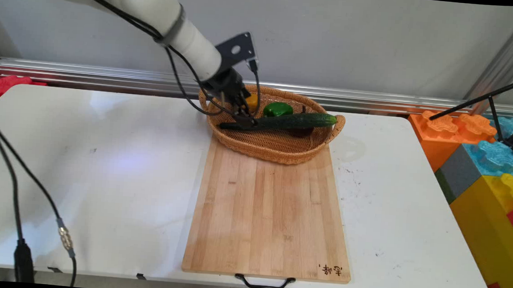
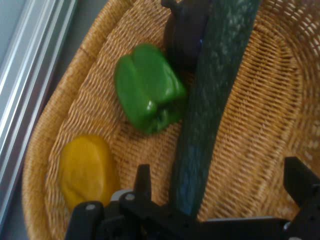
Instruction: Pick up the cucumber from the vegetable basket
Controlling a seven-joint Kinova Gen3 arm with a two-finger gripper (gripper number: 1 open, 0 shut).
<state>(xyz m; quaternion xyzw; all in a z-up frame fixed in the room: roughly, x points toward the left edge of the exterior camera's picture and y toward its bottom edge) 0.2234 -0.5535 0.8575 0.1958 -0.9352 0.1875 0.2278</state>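
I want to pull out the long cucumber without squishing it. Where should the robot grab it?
Probably near the end closest to the end effector, coming from above. The cucumber lies across the basket, its far end resting on the rim, so its narrow sides are free there. Further along, the green pepper and a dark vegetable crowd it.

Woven wicker basket (image 1: 278, 150), glossy green pepper (image 2: 149, 95), matt bumpy cucumber (image 2: 210, 100), wooden board (image 1: 269, 212).

Wooden cutting board (image 1: 269, 212) on white table (image 1: 101, 174); coloured foam blocks (image 1: 486, 151) at right
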